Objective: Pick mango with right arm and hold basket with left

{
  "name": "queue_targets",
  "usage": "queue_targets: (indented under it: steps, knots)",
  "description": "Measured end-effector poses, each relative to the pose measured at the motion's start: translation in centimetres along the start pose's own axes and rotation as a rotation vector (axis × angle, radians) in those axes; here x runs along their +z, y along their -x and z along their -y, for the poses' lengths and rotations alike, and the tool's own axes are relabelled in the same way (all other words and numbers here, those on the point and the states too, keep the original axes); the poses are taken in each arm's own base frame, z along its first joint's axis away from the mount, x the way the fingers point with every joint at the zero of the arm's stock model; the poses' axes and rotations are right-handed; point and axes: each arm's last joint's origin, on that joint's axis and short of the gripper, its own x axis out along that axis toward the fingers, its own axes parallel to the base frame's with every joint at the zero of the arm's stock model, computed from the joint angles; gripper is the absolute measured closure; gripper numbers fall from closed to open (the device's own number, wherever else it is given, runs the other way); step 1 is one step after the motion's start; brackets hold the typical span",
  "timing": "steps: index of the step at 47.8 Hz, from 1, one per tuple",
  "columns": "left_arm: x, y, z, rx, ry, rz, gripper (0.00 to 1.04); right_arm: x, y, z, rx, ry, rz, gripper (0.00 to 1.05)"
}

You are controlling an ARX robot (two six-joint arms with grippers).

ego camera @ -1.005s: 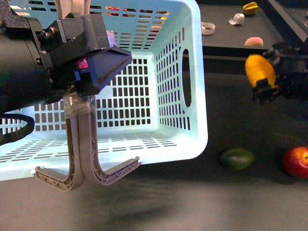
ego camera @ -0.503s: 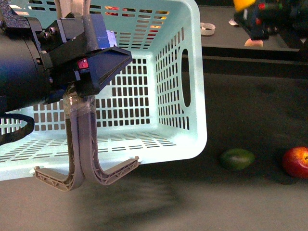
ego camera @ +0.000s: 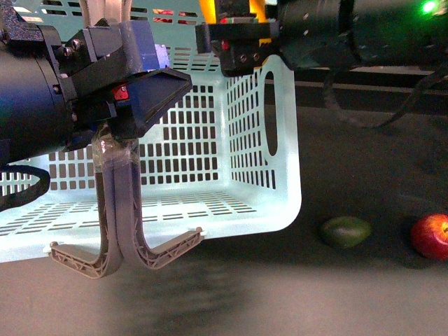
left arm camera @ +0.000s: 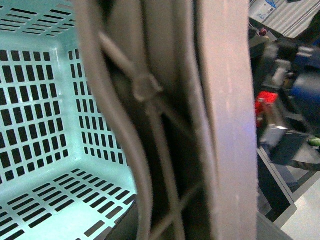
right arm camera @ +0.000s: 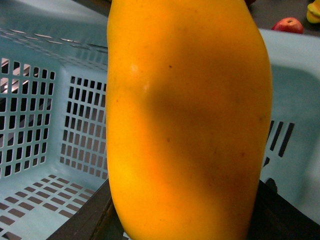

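The pick and the hold appear achieved, but not the placing. The right fingers [right arm camera: 280,215] clamp the mango [right arm camera: 190,120], which is carried above the basket [ego camera: 280,140] rim at 12 o'clock in the front view. The left fingers [ego camera: 150,87] are closed on the paired taped handles [ego camera: 115,210]; the basket appears raised off the worktop [ego camera: 364,294]. Judged remaining: lowering the mango into the basket and releasing it. A green fruit [ego camera: 344,231] and a red apple [ego camera: 430,236] lie at 4 o'clock. No legible writing or labels.

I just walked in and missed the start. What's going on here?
The left gripper is clamped on the two handles of the basket, pressed together, holding it. The right gripper holds the mango above the basket's rim. A green fruit and a red apple lie on the dark surface beside it.
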Motion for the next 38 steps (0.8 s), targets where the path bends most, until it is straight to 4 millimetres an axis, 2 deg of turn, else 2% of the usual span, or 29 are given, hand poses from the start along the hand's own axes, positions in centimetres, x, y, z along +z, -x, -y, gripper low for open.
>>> queue_targets:
  steps: [4,11,19,22,28,32,38]
  knots:
    - [0.0,0.0,0.0,0.000,0.000,0.000,0.87,-0.5,-0.8,-0.2,-0.004,-0.003,-0.003,0.48]
    - [0.0,0.0,0.0,0.000,0.001,0.000,0.87,-0.4,-1.0,-0.3,-0.012,-0.025,0.026,0.31]
    - [0.0,0.0,0.0,0.000,0.000,0.000,0.87,0.9,0.6,-0.2,-0.073,-0.043,0.109,0.10]
    - [0.0,0.0,0.0,0.001,-0.001,-0.001,0.87,1.6,2.5,0.1,-0.132,-0.069,0.157,0.07]
    - [-0.4,0.0,-0.2,0.008,0.018,-0.015,0.87,2.9,8.4,1.4,-0.326,-0.104,0.272,0.08]
    - [-0.4,0.0,-0.2,0.009,0.015,-0.014,0.87,2.7,12.1,1.9,-0.435,-0.126,0.309,0.08]
    - [-0.4,0.0,-0.2,0.011,0.010,-0.013,0.87,1.5,16.7,1.9,-0.589,-0.156,0.355,0.08]
